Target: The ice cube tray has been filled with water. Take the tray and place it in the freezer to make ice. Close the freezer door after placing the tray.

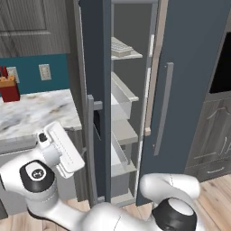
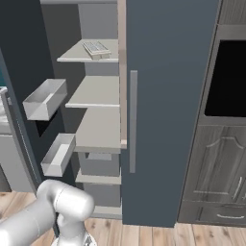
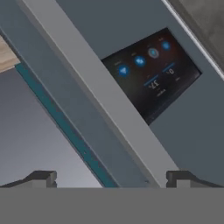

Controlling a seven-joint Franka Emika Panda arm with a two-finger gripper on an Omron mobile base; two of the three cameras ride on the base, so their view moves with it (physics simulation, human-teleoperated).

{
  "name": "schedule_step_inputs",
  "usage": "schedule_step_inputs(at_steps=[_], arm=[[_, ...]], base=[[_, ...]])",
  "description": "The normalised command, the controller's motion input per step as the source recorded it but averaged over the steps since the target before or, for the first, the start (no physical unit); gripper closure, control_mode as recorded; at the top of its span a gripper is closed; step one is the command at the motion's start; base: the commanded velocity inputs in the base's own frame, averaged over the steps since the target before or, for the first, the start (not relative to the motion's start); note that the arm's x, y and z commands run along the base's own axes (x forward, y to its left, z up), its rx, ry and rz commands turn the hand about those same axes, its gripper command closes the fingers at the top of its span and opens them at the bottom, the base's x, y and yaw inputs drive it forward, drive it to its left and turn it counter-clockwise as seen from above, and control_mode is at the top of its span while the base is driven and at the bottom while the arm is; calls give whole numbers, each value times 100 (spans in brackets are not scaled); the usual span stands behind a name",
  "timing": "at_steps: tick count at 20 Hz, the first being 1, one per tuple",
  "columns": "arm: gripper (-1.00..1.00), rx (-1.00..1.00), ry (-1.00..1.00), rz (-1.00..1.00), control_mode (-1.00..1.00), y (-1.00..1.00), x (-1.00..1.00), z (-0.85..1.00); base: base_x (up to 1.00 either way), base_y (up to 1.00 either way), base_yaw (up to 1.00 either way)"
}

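Your claw (image 3: 111, 178) stands wide and empty, facing the outer face of the freezer door (image 3: 131, 52). The door's long silver handle (image 3: 94, 87) runs slantwise between the fingertips (image 3: 41, 177), with the black panel (image 3: 151, 74) just beyond it, so I judge a push on this face would swing the door shut. Farther in, the ice cube tray (image 2: 96, 48) already lies on the freezer's (image 2: 98, 91) top shelf.
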Motion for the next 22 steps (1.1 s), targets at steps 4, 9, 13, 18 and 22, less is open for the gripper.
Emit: schedule_step_inputs(at_steps=[4,9,13,18,22], arm=[[-100,0,8,-4,-100,0,29,-7],[-100,0,4,-5,-100,0,31,-8],[-100,0,4,-4,-100,0,30,-9],[-100,0,3,-2,-100,0,35,-10],[-100,0,3,-1,-100,0,39,-12]], base=[[0,0,0],[0,0,0],[0,0,0],[0,0,0],[0,0,0]])
